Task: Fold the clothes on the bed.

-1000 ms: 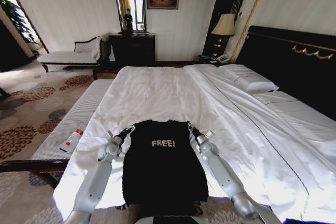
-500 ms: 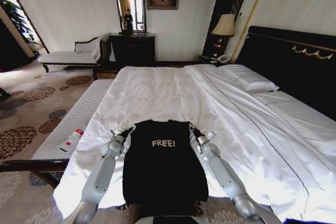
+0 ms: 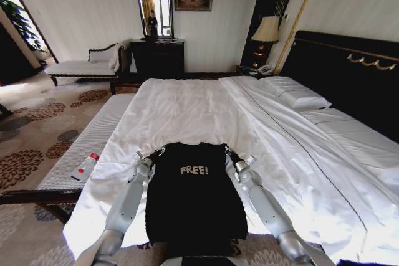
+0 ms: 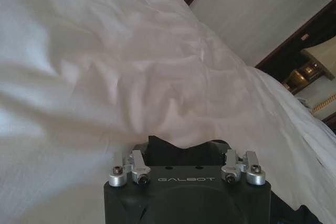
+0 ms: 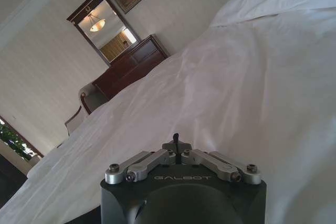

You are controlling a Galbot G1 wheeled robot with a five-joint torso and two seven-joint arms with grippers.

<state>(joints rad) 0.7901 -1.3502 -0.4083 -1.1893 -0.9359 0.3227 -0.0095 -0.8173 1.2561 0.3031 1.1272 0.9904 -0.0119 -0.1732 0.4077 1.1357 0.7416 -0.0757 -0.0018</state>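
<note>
1. Left gripper (image 3: 158,151) is closing on the black T-shirt's (image 3: 194,194) left shoulder, black cloth bunched between its fingers.
2. Right gripper (image 3: 227,151) is clamped on the right shoulder.
3. Shirt hangs over the bed's (image 3: 187,107) near edge, "FREE!" facing up.

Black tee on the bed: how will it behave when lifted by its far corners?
The black T-shirt lies flat, draping over the bed edge: likely floppy, sagging between left gripper and right gripper. Probably light. May drag the wrinkled duvet.
</note>
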